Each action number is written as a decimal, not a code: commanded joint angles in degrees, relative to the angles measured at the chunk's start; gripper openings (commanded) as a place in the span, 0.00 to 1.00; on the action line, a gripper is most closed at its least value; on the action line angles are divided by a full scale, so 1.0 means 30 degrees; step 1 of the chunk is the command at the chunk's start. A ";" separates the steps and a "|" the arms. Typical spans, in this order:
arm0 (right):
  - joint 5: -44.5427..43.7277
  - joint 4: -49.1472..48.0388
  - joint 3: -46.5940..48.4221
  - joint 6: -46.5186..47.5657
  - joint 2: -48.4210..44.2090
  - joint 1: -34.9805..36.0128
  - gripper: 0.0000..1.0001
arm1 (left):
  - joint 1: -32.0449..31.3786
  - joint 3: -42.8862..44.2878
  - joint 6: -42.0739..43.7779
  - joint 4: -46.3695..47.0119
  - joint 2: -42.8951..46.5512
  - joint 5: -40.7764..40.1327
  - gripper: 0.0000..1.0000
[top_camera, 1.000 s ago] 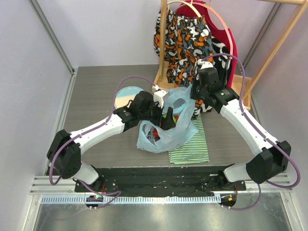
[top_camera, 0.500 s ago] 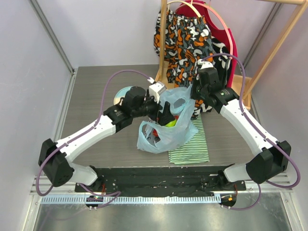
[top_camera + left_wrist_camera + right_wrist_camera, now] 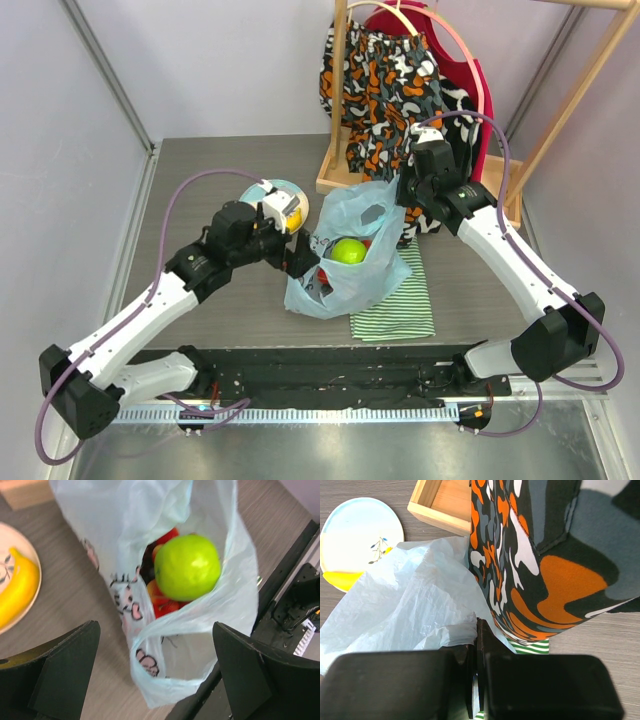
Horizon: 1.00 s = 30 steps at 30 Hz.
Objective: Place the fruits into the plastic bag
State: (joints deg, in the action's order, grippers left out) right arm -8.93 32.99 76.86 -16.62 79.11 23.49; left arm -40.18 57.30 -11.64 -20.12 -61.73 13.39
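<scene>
The light-blue plastic bag [image 3: 335, 285] stands open mid-table, its printed side showing in the left wrist view [image 3: 125, 535]. A green apple [image 3: 348, 250] [image 3: 187, 566] lies inside on red-and-yellow round fruits. The yellow banana [image 3: 17, 592] [image 3: 292, 215] rests on the pale plate [image 3: 272, 190]. My left gripper [image 3: 300, 262] [image 3: 160, 680] hovers open just left of the bag's mouth, holding nothing. My right gripper [image 3: 405, 232] [image 3: 480, 650] is shut on the bag's far right edge [image 3: 455, 632], holding it up.
A green-and-white striped cloth [image 3: 395, 305] lies under the bag's right side. Behind it a wooden rack [image 3: 340, 150] carries a patterned orange, black and white garment [image 3: 385, 90] [image 3: 535, 555], close to my right wrist. The black base rail [image 3: 285, 565] runs along the near edge.
My left arm has drawn back to the left, out of the bag's mouth, uncovering the green apple lying inside. The right arm has held still.
</scene>
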 commanded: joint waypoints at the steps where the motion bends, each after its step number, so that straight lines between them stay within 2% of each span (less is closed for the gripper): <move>1: -0.0100 -0.0627 0.0366 0.0150 -0.0296 -0.0065 0.01 | 0.0738 -0.1314 -0.0748 -0.0442 0.0862 0.1799 1.00; 8: 0.0135 -0.0656 0.0541 0.0121 -0.0296 -0.0094 0.01 | 0.1352 -0.2429 -0.1950 0.1022 -0.0452 0.3388 0.99; 9: 0.0134 -0.0656 0.0571 0.0150 -0.0470 -0.0065 0.01 | 0.1383 -0.2400 -0.2095 0.1023 -0.0689 0.3534 0.96; 10: -0.0069 -0.0627 0.0571 0.0237 -0.0559 -0.0094 0.01 | 0.1412 -0.2400 -0.2184 0.1081 -0.0894 0.3710 0.83; 12: -0.0187 -0.0656 0.0630 0.0325 -0.0618 -0.0094 0.01 | 0.1442 -0.2400 -0.2650 0.1110 -0.1422 0.4237 0.65; 13: -0.0217 -0.0656 0.0717 0.0384 -0.0560 -0.0094 0.01 | 0.1442 -0.2429 -0.2799 0.1169 -0.1540 0.4529 0.49; 15: -0.0130 -0.0656 0.0893 0.0384 -0.0414 -0.0094 0.01 | 0.1442 -0.2721 -0.3121 0.1666 -0.1571 0.5204 0.33; 16: -0.0071 -0.0656 0.0952 0.0471 -0.0210 -0.0065 0.01 | 0.1442 -0.2751 -0.3296 0.1841 -0.1541 0.5264 0.16; 18: 0.0046 -0.0627 0.1244 0.0560 0.0025 -0.0094 0.01 | 0.1442 -0.2577 -0.3357 0.2281 -0.0989 0.4770 0.01; 23: -0.0099 -0.0480 0.2529 0.1144 0.0290 -0.0094 0.01 | 0.1442 -0.0795 -0.3210 0.4499 0.0596 0.3332 0.00; 30: -0.1124 -0.0363 0.5549 0.1994 0.0581 -0.0065 0.01 | 0.1442 0.2284 -0.4233 0.9688 0.0862 0.4354 0.00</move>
State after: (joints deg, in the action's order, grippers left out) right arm -9.80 33.80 86.52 -13.23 81.06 23.49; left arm -36.07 57.43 -21.76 -6.81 -60.23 24.25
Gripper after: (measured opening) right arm 0.031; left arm 0.025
